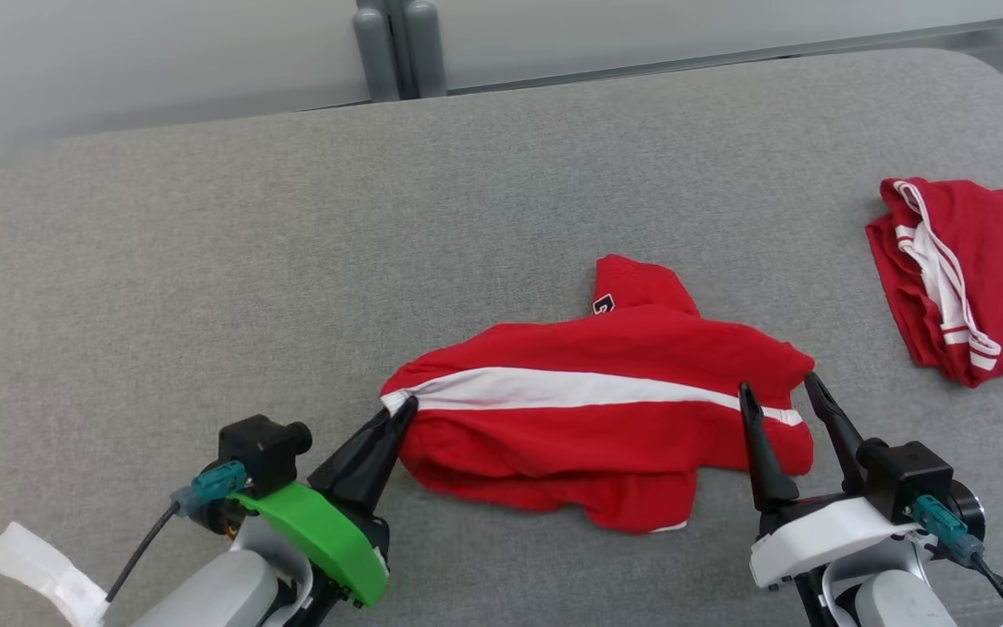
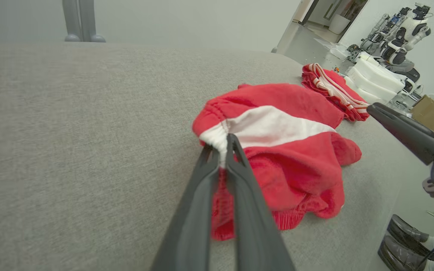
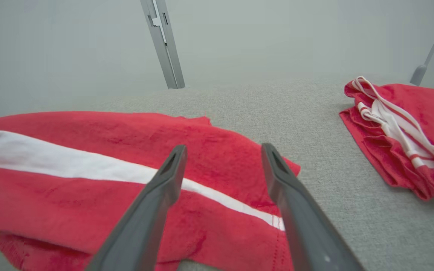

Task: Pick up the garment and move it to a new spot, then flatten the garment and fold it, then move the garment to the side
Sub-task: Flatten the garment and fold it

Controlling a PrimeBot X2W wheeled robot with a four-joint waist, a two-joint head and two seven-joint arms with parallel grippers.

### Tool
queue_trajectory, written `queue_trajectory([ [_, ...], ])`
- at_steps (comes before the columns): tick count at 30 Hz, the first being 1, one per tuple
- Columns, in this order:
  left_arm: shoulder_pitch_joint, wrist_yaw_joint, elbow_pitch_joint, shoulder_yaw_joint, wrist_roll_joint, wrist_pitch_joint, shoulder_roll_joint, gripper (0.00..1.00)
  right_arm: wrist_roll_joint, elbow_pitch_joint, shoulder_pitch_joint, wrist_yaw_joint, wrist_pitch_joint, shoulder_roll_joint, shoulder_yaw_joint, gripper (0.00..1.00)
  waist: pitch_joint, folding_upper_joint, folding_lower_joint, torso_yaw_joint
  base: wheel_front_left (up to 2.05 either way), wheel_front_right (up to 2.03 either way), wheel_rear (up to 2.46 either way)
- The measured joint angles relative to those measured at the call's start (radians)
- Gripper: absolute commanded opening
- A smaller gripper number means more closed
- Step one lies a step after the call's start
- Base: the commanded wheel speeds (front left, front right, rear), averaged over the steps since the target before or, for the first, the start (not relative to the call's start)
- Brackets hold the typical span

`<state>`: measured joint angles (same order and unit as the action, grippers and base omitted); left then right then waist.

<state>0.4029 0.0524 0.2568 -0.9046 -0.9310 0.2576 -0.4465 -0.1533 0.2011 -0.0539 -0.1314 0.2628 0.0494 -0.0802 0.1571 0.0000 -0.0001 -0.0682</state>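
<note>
The garment (image 1: 597,409) is a pair of red shorts with a white side stripe, lying rumpled on the grey table (image 1: 292,261). My left gripper (image 1: 403,409) is shut on its left end, at the gathered waistband where the stripe starts; the left wrist view shows the garment (image 2: 277,150) pinched between my left gripper's (image 2: 221,145) fingertips. My right gripper (image 1: 777,390) stands open just over the garment's right end, one finger on either side of the stripe's tip. In the right wrist view the garment (image 3: 89,165) lies under my right gripper (image 3: 222,154), with nothing between its fingers.
A second red garment with white stripes (image 1: 972,270) lies folded at the table's right edge. Behind the table runs a pale wall with a grey post (image 1: 397,48). In the left wrist view, another robot (image 2: 394,34) and boxes stand off to the right.
</note>
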Motion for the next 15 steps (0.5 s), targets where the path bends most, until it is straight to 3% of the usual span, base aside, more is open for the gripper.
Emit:
queue_trajectory([
  [7, -0.023, -0.036, 0.092, 0.092, 0.037, 0.003, 0.028, 0.0, 0.006, 0.004, 0.0, 0.0, 0.0, 0.0, -0.01, 1.0, -0.015, 0.0, 0.0, 0.053, 0.0, 0.0, 0.0],
  [8, -0.026, -0.036, 0.103, 0.105, 0.048, 0.003, 0.035, 0.36, 0.006, 0.005, 0.0, 0.0, 0.0, 0.0, -0.012, 1.0, -0.018, 0.0, 0.0, 0.055, 0.0, 0.0, 0.0],
  [9, -0.03, -0.038, 0.111, 0.127, 0.058, 0.004, 0.045, 1.0, 0.006, 0.005, 0.0, 0.0, 0.0, 0.0, -0.013, 1.0, -0.022, 0.0, 0.0, 0.058, 0.0, 0.0, 0.0],
  [15, -0.091, -0.039, 0.113, 0.259, 0.119, 0.005, 0.087, 1.0, 0.013, 0.004, 0.001, 0.0, 0.0, 0.0, -0.003, 1.0, -0.034, 0.0, 0.0, 0.055, 0.0, 0.0, 0.0],
])
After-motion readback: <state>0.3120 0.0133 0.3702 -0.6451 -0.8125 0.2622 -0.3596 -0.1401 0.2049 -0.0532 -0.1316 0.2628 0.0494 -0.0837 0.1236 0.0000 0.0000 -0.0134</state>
